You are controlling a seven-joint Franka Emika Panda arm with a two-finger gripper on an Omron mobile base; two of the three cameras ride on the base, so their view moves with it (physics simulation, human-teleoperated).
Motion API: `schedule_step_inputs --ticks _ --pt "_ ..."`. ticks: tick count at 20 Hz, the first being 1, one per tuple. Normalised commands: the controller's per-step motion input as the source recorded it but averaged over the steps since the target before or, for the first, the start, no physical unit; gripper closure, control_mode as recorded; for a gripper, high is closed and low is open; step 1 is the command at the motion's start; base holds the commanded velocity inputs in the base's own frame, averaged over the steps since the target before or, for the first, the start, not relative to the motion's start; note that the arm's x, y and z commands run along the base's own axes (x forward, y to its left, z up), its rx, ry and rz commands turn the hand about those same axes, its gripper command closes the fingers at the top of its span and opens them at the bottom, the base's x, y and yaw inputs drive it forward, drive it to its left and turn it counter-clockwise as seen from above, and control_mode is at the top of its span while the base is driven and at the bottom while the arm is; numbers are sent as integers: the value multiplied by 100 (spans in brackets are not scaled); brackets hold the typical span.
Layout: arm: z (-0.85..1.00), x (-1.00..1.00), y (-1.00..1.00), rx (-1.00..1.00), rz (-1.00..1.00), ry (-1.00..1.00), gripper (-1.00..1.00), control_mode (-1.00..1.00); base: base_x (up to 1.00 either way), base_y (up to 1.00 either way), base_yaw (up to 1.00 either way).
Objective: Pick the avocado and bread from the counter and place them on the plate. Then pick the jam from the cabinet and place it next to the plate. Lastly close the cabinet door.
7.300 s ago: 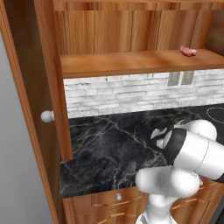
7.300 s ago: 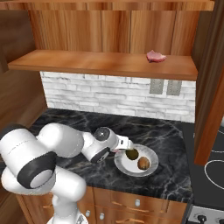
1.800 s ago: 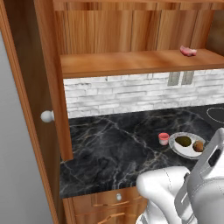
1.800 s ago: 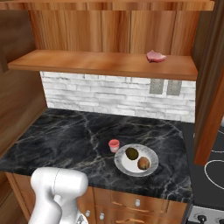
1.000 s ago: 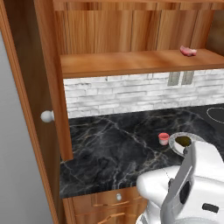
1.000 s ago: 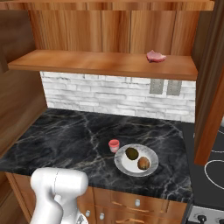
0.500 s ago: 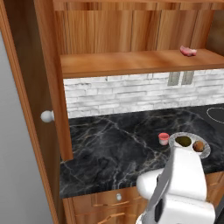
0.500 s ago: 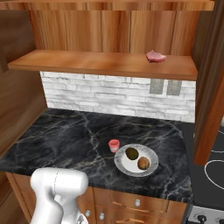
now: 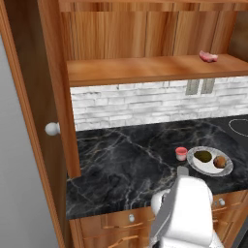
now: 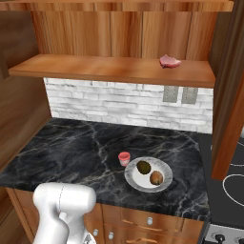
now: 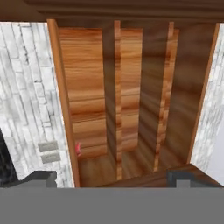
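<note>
On black marble counter [image 10: 71,143], white brick backsplash [image 10: 119,107]

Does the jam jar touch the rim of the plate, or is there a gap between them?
Apart. In the right base view, a thin strip of black counter separates the jam from the plate rim.

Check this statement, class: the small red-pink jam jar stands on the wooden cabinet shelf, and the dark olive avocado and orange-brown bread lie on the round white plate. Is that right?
Not quite. The small red-pink jam jar stands on the black marble counter beside the round white plate, as the right base view shows. The dark olive avocado and orange-brown bread do lie on the plate.
</note>
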Motion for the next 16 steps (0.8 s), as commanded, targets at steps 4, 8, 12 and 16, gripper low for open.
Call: schedule_step_inputs --ticks 4,8,12,16 --pt "0 0 19 0 1 -11 -100 -100 0 0 0" --pt "0 0 19 0 1 -10 -100 -100 0 0 0" --pt "0 0 21 4 1 -8 -100 -100 0 0 0" --pt "0 0 19 8 1 -7 -100 -100 0 0 0"
